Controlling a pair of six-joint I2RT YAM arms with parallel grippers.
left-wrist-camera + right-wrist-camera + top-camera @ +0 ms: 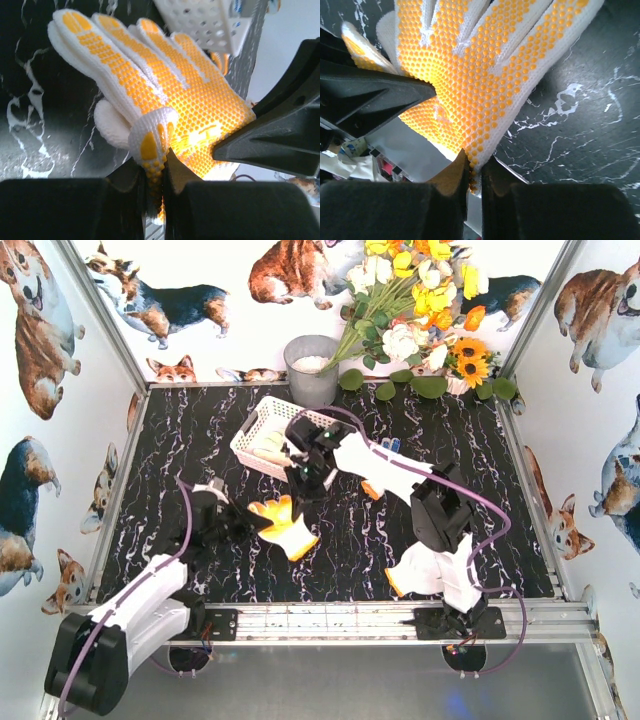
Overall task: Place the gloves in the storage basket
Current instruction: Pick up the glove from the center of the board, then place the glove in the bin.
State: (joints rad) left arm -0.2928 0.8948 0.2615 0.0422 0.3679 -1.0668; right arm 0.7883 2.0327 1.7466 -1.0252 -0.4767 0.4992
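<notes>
A white glove with orange-yellow dots [288, 528] hangs between both grippers, a little above the black marble table. My left gripper [252, 523] is shut on its thumb, as the left wrist view [160, 185] shows on the glove [190, 100]. My right gripper [303, 490] is shut on the glove's edge, seen in the right wrist view [474, 180] with the palm [480, 75] spread out. The white lattice storage basket [250, 432] stands just behind the right gripper and holds a cream glove [268, 452]. The basket's corner [210, 25] shows in the left wrist view.
A round grey bucket [312, 368] and a bunch of flowers [420, 300] stand at the back. An orange glove piece [372, 490] lies under the right arm. A white glove with an orange cuff [400, 578] lies by the right base.
</notes>
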